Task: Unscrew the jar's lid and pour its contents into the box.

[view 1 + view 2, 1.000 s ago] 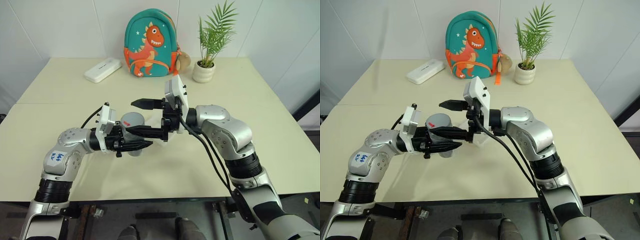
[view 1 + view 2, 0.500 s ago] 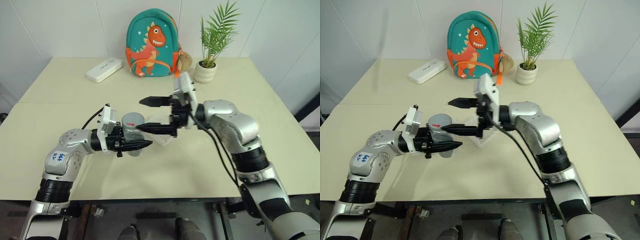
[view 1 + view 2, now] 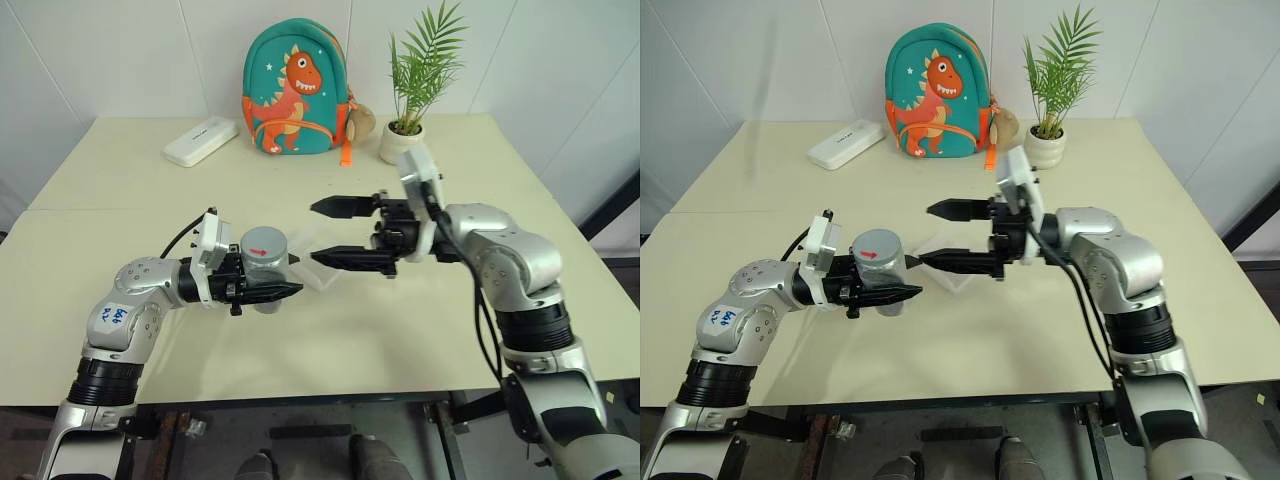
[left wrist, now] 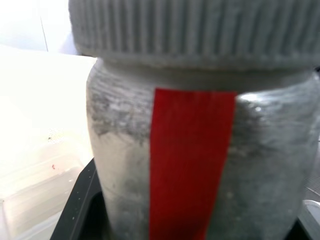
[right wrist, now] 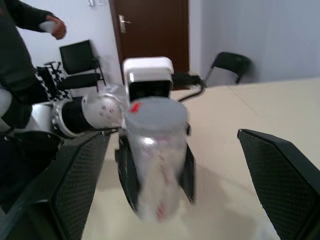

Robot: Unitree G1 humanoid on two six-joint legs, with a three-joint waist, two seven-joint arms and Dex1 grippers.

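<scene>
My left gripper (image 3: 285, 278) is shut on the jar (image 3: 266, 275), a silver-grey cylinder held upright just above the table. Its red strip (image 4: 190, 165) faces the left wrist camera. The lid (image 3: 263, 242), grey with a red patch, sits on the jar, and its ribbed rim (image 4: 195, 25) shows close up. The contents are hidden inside. My right gripper (image 3: 325, 232) hangs open to the right of the jar, pointing at it, apart from the lid. The clear box (image 3: 320, 276) lies on the table between jar and right gripper. The right wrist view shows the jar (image 5: 155, 160) ahead between my fingers (image 5: 75, 185).
At the table's back stand a teal dinosaur backpack (image 3: 297, 90), a flat white case (image 3: 202, 141) to its left and a potted plant (image 3: 403, 143) to its right. A person (image 5: 20, 30) and black chairs (image 5: 80, 57) stand beyond the table's left side.
My right gripper, which stood open around the jar's lid, has drawn away to the right, still open. The lid stays on the jar. The left gripper has held still.
</scene>
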